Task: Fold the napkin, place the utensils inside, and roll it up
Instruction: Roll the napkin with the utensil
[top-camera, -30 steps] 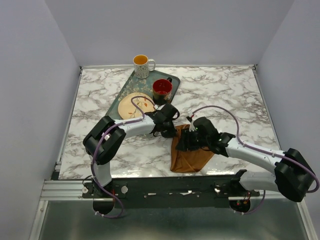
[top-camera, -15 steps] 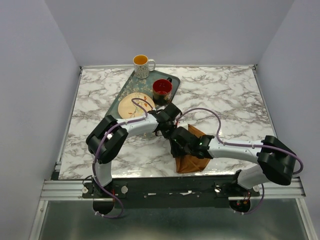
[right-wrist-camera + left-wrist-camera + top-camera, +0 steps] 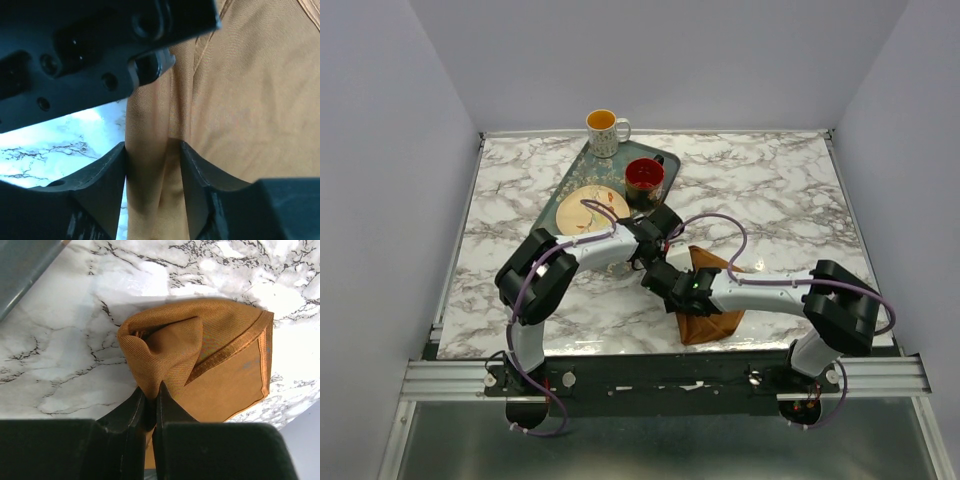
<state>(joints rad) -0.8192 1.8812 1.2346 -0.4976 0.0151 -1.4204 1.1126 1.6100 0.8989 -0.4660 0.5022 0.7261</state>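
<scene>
Pinching a bunched fold of the rust-brown napkin, the left gripper has its jaws almost together, clamped on the cloth. That grip and its place match 1 second ago. The napkin lies on the marble table near the front edge, just right of the dark green tray. 1 hemmed corner lies flat while the left part is drawn up into a rounded hump.

The right gripper has changed most. 1 second ago it hovered over the middle of the cloth with the elbow bent out to the right. Now the arm is stretched leftward and the gripper sits right beside the left one, whose black body fills the top of the right wrist view. Its jaws stand apart, astride a raised ridge of napkin. Whether the fingers press the ridge is unclear.

About as much cloth shows from above as before – part above the right forearm and part below it. The plate, red mug and yellow-lined mug have not moved.
</scene>
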